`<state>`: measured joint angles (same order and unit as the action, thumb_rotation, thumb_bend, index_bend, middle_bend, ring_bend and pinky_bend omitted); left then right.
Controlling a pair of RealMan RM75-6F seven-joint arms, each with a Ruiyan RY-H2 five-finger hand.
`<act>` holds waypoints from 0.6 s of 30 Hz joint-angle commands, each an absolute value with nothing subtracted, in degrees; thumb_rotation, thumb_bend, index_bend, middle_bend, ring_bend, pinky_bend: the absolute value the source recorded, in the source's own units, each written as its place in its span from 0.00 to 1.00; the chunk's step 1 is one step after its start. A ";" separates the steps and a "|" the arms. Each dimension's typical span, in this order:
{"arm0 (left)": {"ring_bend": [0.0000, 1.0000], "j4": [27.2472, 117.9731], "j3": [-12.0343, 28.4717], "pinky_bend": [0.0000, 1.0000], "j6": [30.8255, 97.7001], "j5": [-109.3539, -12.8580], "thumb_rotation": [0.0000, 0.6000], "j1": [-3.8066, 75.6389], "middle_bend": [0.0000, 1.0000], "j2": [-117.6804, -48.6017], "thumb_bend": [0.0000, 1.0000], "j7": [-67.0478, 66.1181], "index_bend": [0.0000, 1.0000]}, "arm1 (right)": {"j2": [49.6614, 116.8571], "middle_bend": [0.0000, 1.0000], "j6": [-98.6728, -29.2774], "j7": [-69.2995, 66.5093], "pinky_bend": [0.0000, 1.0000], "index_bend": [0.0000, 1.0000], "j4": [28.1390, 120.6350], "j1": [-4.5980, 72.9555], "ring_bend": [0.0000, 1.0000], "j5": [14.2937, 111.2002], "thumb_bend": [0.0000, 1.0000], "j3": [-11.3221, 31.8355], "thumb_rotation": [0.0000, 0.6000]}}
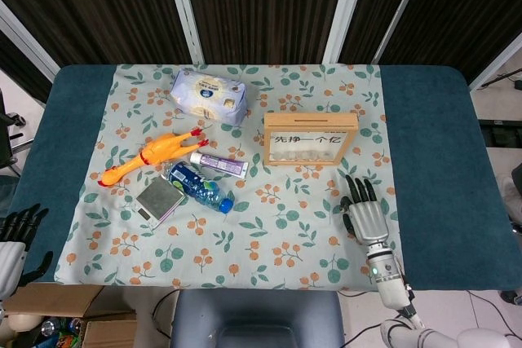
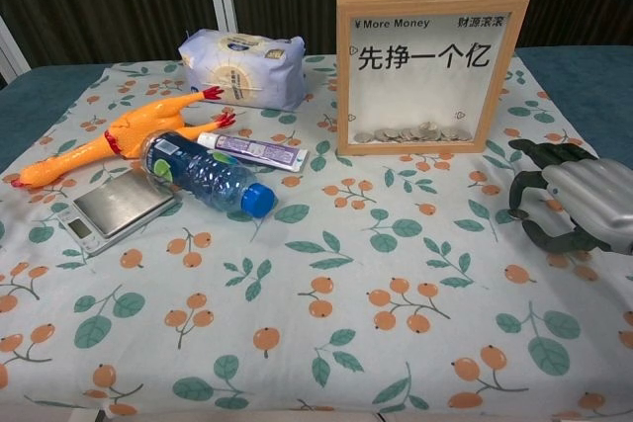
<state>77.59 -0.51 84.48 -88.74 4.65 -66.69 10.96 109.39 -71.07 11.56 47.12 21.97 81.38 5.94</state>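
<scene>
**Right hand at a coin, near the wooden frame**

On the floral cloth (image 2: 326, 343), w/ a small coin (image 2: 516, 213) under its fingertips, the right hand (image 2: 574, 207) is seen arched over it; whether the coin is pinched can't be told. Just behind, the coin frame (image 2: 429, 68) is stood upright. Far left, the left hand (image 1: 15, 242) is kept off the table, fingers apart, holding nothing.

small round coin (image 2: 516, 213) lies flat on floral cloth (image 2: 326, 244); right hand (image 2: 579, 207) arches over it, fingertips down around it; wooden coin frame (image 2: 431, 68) stands upright behind
</scene>
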 commanded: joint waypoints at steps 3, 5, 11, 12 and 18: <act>0.00 77.80 -0.52 0.00 84.27 -88.70 1.00 4.73 0.00 -66.58 0.42 10.75 0.00 | 109.52 0.03 -70.64 11.60 0.00 0.55 46.95 22.07 0.00 81.32 0.35 5.92 1.00; 0.00 77.87 -0.50 0.00 84.18 -88.71 1.00 4.80 0.00 -66.56 0.42 10.63 0.00 | 109.59 0.03 -70.43 11.62 0.00 0.56 46.84 22.16 0.00 81.29 0.35 5.93 1.00; 0.00 78.32 -0.41 0.00 84.04 -88.70 1.00 4.98 0.00 -66.34 0.42 10.19 0.00 | 109.85 0.03 -70.16 11.57 0.00 0.58 46.44 22.41 0.00 81.42 0.35 5.92 1.00; 0.00 78.38 -0.41 0.00 84.01 -88.69 1.00 4.99 0.00 -66.32 0.42 10.14 0.00 | 109.89 0.03 -70.17 11.53 0.00 0.58 46.41 22.42 0.00 81.46 0.35 5.90 1.00; 0.00 78.66 -0.43 0.00 83.83 -88.63 1.00 5.07 0.00 -66.26 0.42 9.74 0.00 | 110.20 0.03 -70.35 11.17 0.00 0.62 45.94 22.45 0.00 81.68 0.35 5.83 1.00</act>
<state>78.64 -0.43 83.84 -88.63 5.06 -66.27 9.76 110.17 -70.32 11.19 45.97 22.44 81.66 5.83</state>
